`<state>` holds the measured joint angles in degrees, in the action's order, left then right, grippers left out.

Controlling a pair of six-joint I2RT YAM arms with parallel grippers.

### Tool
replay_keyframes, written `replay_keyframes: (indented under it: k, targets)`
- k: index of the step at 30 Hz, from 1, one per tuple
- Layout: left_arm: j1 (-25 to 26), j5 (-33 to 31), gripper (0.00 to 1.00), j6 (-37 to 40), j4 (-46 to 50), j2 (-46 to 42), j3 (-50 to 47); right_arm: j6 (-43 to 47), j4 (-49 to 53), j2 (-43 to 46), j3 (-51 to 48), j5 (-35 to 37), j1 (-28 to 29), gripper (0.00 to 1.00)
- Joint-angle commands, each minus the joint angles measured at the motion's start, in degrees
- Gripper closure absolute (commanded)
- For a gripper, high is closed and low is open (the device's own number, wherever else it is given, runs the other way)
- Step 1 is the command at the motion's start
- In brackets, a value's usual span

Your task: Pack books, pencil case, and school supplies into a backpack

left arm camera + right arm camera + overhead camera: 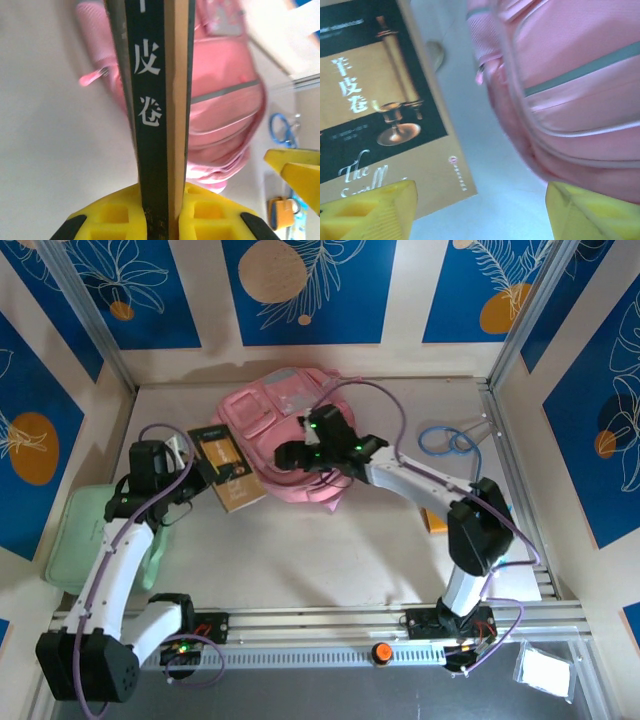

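My left gripper [196,477] is shut on the left edge of a brown book [229,471] with a dark picture, holding it beside the pink backpack [285,425]. In the left wrist view the book's spine [155,100] stands clamped between the yellow fingers [162,212], with the backpack [220,115] behind it. My right gripper [288,456] hovers open at the backpack's near left side. Its wrist view has the book cover [375,100] on the left, the backpack [570,85] on the right and bare table between its fingers [480,210]. The pencil case is out of view.
A pale green flat item [80,540] lies at the table's left edge under the left arm. A blue cable loop [447,440] sits at the back right. A small orange item [435,521] lies beside the right arm. Walls close in the table.
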<state>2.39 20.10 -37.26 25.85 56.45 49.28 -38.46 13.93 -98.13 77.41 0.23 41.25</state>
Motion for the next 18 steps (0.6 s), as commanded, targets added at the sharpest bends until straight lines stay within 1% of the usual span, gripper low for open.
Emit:
replay_keyframes:
  k: [1, 3, 6, 9, 12, 18]
  targets:
    - [1.2, 6.4, 1.0, -7.9, -19.6, 3.0, 1.6, -6.3, -10.7, 4.2, -7.2, -3.6, -2.6, 0.3]
    - [2.5, 7.1, 1.0, -16.7, -33.0, 6.4, 0.1, -9.8, -14.9, 7.2, -11.3, -6.3, -5.2, 0.27]
    - [5.6, 4.8, 1.0, -25.9, -46.9, 12.8, 0.6, -15.4, -21.7, 10.3, -16.8, -10.3, -8.8, 0.21]
    - [8.7, 0.8, 1.0, -32.6, -53.2, 18.9, 2.5, -23.7, -29.8, 11.5, -21.5, -15.6, -12.1, 0.14]
    - [11.6, -0.4, 1.0, -35.3, -56.1, 24.0, 5.9, -32.0, -38.4, 10.6, -24.4, -19.5, -13.8, 0.11]
    - [16.3, -1.5, 1.0, -40.5, -64.3, 31.2, 8.5, -44.3, -50.1, 6.5, -26.1, -20.2, -14.0, 0.07]
